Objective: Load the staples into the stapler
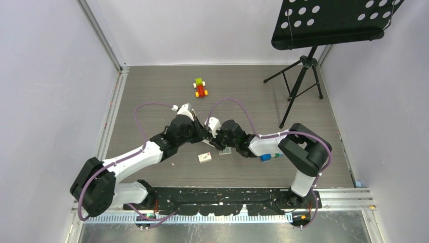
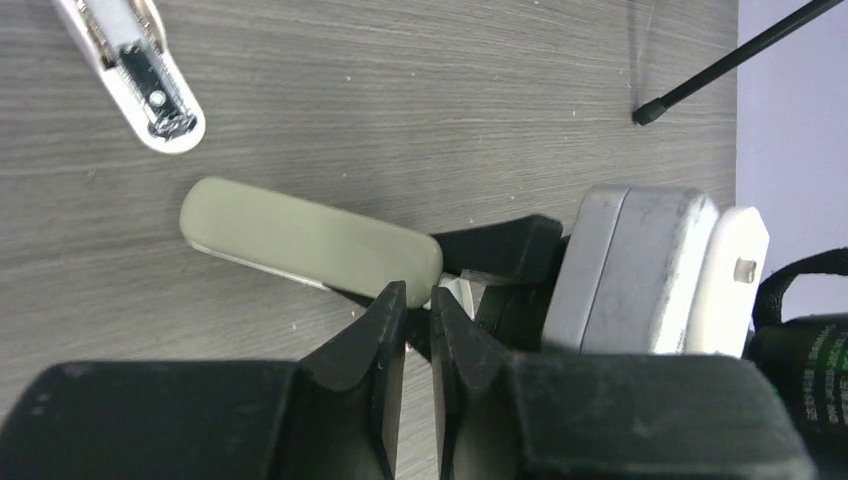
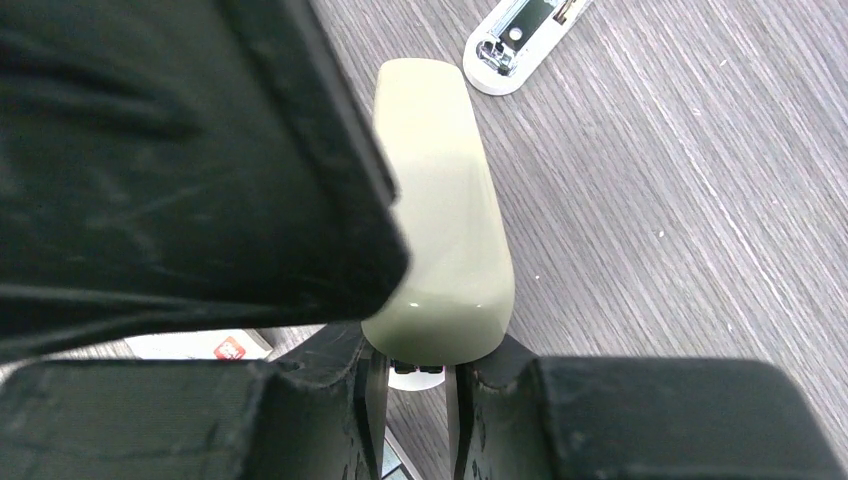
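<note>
One white carton of staples (image 1: pixel 205 158) lies on the table (image 1: pixel 152 81) nearest the arm bases. Beyond it the right fingers (image 3: pixel 495 400) pinch the rear of the opened stapler (image 2: pixel 310 238); the left fingers (image 2: pixel 385 330) are slightly apart beside its grey-beige top. Farthest lies a block toy (image 1: pixel 201 87).

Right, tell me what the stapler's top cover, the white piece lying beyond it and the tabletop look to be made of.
The stapler top cover: likely moulded plastic, grey-beige, smooth with a soft sheen and rounded edges. The white piece: glossy white plastic shell around a dark, apparently metal insert with a rivet. The tabletop: probably matte grey laminate, judging by its even wood-grain streaks.
</note>
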{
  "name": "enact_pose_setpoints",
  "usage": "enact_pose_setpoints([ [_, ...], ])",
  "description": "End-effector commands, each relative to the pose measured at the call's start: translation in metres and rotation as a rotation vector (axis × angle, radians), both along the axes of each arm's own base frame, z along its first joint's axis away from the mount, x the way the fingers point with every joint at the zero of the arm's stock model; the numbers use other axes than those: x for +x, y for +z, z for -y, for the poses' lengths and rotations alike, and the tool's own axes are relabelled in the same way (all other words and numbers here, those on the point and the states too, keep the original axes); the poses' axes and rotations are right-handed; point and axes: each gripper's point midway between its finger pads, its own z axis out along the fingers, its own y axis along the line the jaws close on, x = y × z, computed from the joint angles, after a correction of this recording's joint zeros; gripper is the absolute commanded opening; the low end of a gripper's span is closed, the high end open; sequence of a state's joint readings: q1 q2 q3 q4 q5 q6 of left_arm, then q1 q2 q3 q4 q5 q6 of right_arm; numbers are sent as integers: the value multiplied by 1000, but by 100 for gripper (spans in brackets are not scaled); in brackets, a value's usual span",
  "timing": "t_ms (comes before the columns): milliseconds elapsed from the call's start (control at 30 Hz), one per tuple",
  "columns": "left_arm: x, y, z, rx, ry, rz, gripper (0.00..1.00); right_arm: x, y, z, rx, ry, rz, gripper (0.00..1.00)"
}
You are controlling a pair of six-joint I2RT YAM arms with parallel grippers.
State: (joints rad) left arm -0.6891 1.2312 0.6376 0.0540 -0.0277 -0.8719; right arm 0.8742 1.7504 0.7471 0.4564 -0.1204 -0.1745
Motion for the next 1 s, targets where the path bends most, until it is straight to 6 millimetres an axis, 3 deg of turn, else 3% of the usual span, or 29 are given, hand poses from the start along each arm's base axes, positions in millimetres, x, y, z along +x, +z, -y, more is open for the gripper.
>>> enact_pose_setpoints([
  [0, 2, 22, -19, 28, 72, 95, 22, 3, 25, -12, 75, 13, 49, 20],
  [300, -4, 48, -100, 232, 228, 218, 48, -3, 36, 2, 31, -19, 16, 37],
  [433, -16, 66, -125, 321, 233, 281, 63, -9, 42, 12, 17, -31, 0, 44],
  [533, -27, 84, -144, 372, 236, 336, 77, -17, 49, 18, -9, -40, -54, 58],
  [600, -33, 91, -154, 407, 237, 366, 86, -21, 60, 21, -4, -52, -82, 62],
  [833, -58, 112, -173, 437, 189, 443, 99, -26, 92, 28, -97, -104, -154, 63],
  [967, -71, 121, -177, 455, 129, 488, 100, -23, 96, 22, -182, -107, -168, 63],
])
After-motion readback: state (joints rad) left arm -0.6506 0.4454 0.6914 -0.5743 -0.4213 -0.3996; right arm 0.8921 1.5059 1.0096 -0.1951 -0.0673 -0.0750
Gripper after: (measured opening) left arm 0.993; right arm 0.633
